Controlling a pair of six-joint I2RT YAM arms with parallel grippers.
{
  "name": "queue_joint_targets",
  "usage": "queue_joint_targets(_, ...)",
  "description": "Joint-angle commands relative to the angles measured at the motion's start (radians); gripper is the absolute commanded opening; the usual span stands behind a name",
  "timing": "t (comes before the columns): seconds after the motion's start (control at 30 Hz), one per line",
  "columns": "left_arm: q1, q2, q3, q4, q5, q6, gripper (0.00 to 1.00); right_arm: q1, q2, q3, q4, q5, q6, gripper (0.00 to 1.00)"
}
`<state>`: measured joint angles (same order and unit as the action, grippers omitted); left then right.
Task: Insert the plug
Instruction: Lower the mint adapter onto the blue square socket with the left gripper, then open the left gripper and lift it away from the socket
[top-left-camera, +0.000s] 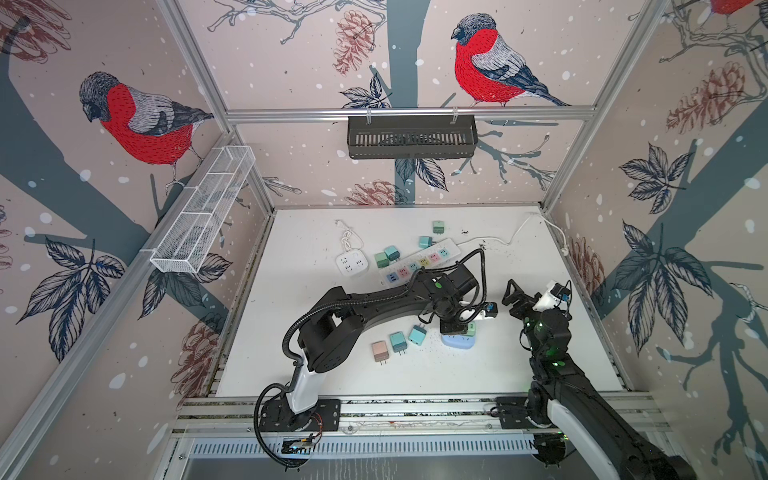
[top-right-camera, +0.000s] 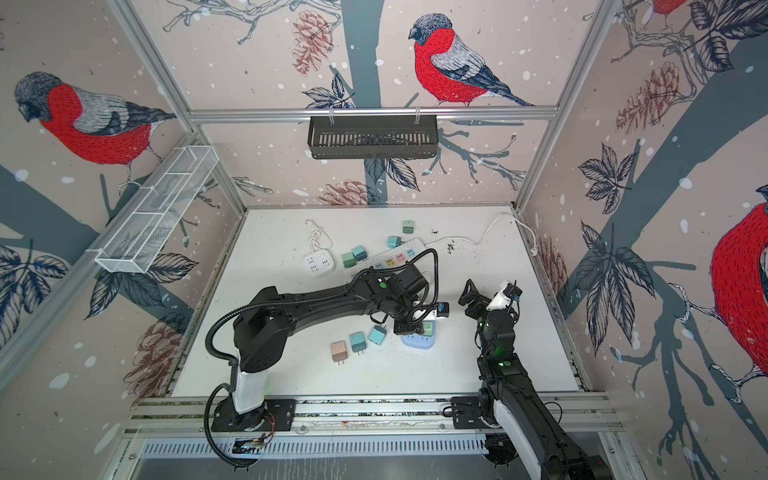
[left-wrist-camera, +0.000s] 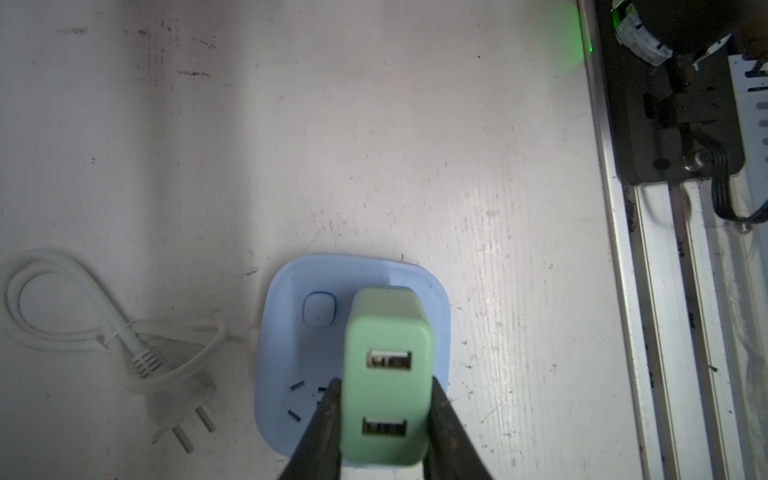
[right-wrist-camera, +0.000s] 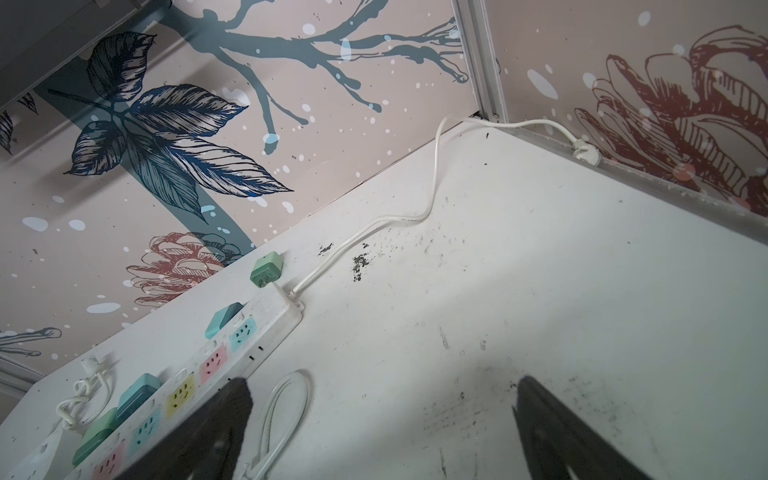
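Holding the green plug (left-wrist-camera: 386, 328) over the blue socket box (left-wrist-camera: 291, 332)
Our left gripper (left-wrist-camera: 384, 386) squeezes it by its sides; we cannot tell if it is pushed in. Our right gripper (right-wrist-camera: 382, 384) hangs wide open, well apart.

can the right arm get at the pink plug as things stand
Probably not cleanly: the left tool, gripping the green plug at the blue socket, sits between the open right tool and the pink plug.
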<state>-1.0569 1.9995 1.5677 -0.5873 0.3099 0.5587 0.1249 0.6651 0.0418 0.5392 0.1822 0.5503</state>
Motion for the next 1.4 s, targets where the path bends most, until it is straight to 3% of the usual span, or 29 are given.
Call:
queue_joint_targets(0.0,-0.003,0.011,0.017,-0.022,0.001,0.027,0.0,-0.001,-0.001,0.005,0.03,-0.003,0.011,1.0)
queue_joint_targets(0.9,-0.005,0.146,0.116,-0.136,-0.097,0.038,0.0,-0.001,-0.007,0.004,0.028,-0.007,0.012,1.0)
queue_joint_targets(1.27,-0.002,0.158,0.102,-0.11,-0.129,0.052,0.0,-0.001,-0.004,0.005,0.027,-0.002,0.013,1.0)
queue_joint_targets(1.3,-0.003,0.15,0.095,-0.095,-0.13,0.051,0.02,-0.001,-0.006,0.005,0.024,-0.001,0.013,1.0)
queue_joint_targets(1.33,-0.002,0.138,0.087,-0.078,-0.129,0.05,0.12,-0.001,-0.007,0.007,0.023,0.0,0.014,1.0)
queue_joint_targets(1.37,-0.002,0.125,0.079,-0.064,-0.124,0.051,0.35,-0.001,-0.007,0.007,0.022,0.003,0.016,1.0)
